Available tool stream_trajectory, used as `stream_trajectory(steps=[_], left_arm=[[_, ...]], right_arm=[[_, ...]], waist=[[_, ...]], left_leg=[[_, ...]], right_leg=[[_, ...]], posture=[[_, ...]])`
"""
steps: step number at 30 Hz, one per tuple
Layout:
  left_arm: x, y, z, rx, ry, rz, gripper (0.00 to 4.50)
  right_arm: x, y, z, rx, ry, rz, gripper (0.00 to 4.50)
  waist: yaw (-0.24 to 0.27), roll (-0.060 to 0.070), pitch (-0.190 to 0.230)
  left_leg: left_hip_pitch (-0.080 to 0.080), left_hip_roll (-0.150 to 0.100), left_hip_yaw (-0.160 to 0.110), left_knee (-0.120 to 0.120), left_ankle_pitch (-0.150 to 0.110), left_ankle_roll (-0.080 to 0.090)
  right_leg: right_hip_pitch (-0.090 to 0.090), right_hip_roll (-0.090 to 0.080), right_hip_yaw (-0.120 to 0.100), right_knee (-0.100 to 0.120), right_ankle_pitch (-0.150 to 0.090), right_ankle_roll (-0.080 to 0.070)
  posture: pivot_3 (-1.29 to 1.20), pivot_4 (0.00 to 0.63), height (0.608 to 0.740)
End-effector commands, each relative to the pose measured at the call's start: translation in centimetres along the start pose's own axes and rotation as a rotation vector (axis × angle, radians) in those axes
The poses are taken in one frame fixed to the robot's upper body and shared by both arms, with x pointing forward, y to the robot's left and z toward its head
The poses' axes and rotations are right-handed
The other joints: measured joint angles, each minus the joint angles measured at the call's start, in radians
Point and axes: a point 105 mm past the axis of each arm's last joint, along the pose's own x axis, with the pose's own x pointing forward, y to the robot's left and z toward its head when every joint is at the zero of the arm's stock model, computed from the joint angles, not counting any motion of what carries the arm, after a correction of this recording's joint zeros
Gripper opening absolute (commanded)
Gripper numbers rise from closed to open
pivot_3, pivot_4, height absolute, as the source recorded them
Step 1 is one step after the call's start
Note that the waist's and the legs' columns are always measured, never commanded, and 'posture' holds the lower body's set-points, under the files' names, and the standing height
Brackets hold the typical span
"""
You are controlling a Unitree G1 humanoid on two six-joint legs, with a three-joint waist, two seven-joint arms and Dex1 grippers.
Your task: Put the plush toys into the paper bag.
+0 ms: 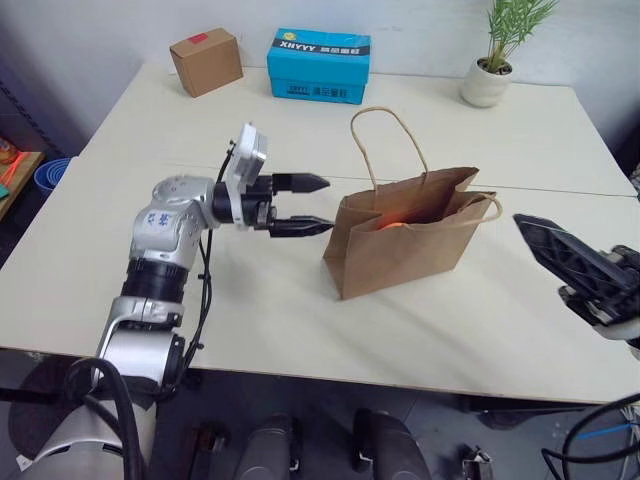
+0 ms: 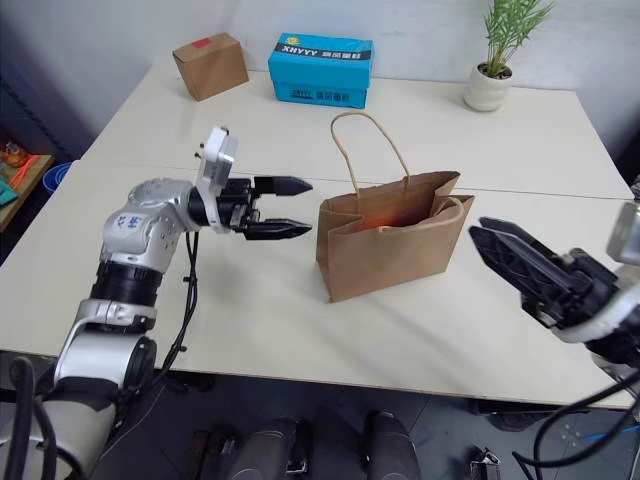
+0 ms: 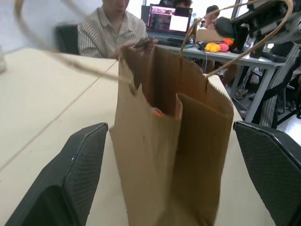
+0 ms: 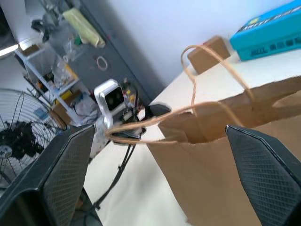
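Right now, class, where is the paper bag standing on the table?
The paper bag stands upright near the middle of the table, between the open left gripper and the open right gripper, in front of the blue box.

Matt brown kraft paper bag with creased sides and twisted cord handles, smooth matt cream table, plain cardboard box upper left, glossy blue printed carton, glazed white plant pot upper right

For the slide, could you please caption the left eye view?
Open left gripper beside the standing paper bag, orange plush toy inside.
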Motion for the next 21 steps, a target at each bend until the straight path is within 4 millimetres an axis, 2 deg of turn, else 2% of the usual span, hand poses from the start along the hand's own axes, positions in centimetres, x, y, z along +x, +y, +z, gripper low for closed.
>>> stream_trajectory(steps=[1,4,5,7,10,17,20,21], left_arm=[[-0.1,-0.9,0.6,0.038,-0.008,0.030,4.48],[0.3,-1.6,-0.3,0.046,-0.020,0.071,4.48],[0.5,-1.8,-0.5,0.055,-0.028,0.079,4.48],[1.1,-2.1,-0.8,0.062,-0.053,0.102,4.48],[2.0,-2.6,-1.3,0.072,-0.074,0.110,4.48],[4.1,-3.3,-1.7,0.065,-0.105,0.106,4.48],[5.6,-2.8,-2.3,0.083,-0.098,0.152,4.48],[5.9,-2.5,-2.7,0.091,-0.081,0.171,4.30]], right_arm=[[-1.0,0.0,0.7,-0.127,0.018,-0.046,4.50],[-1.6,-0.8,1.2,-0.313,0.030,-0.115,4.50],[-1.9,-1.4,1.1,-0.457,0.055,-0.150,4.50],[-2.9,-1.8,-0.3,-0.708,0.164,-0.140,4.50],[-4.5,-1.8,-2.3,-0.873,0.210,-0.127,4.50],[-5.6,-1.5,-5.4,-0.919,0.276,-0.065,4.50],[-5.5,-1.1,-6.1,-0.945,0.251,-0.037,4.50],[-5.5,-0.9,-6.2,-0.947,0.238,-0.031,4.50]], waist=[[0.000,0.000,0.000],[0.000,0.000,0.000],[0.001,0.000,0.000],[0.003,0.000,0.000],[0.010,-0.001,-0.001],[0.000,-0.001,-0.001],[0.000,-0.001,-0.001],[0.000,-0.001,-0.001]], left_leg=[[0.000,0.000,0.000,0.000,0.000,0.000],[0.000,0.000,0.000,0.001,0.000,0.000],[0.001,0.000,0.000,0.000,0.000,0.000],[0.001,0.000,0.000,0.000,0.000,0.000],[0.001,0.000,0.000,0.000,0.000,-0.001],[0.007,0.000,0.007,0.000,0.000,0.000],[0.007,0.000,0.007,0.000,0.000,-0.001],[0.007,0.000,0.007,0.000,0.000,-0.001]], right_leg=[[0.000,0.000,0.001,0.000,0.000,0.000],[0.001,-0.001,0.005,0.000,0.000,0.000],[0.001,0.000,0.006,0.000,0.000,0.000],[0.000,0.000,0.007,0.000,0.000,0.000],[0.000,0.002,0.007,-0.001,0.000,0.001],[0.002,0.001,0.006,0.001,0.001,0.002],[0.002,0.001,0.013,0.002,0.001,0.002],[0.002,0.001,0.014,0.002,0.001,0.002]], posture=[[0.00,0.150,0.740],[0.00,0.150,0.740],[0.00,0.150,0.740],[0.00,0.150,0.740],[0.00,0.150,0.740],[0.00,0.150,0.740],[0.00,0.150,0.740],[0.00,0.150,0.740]])
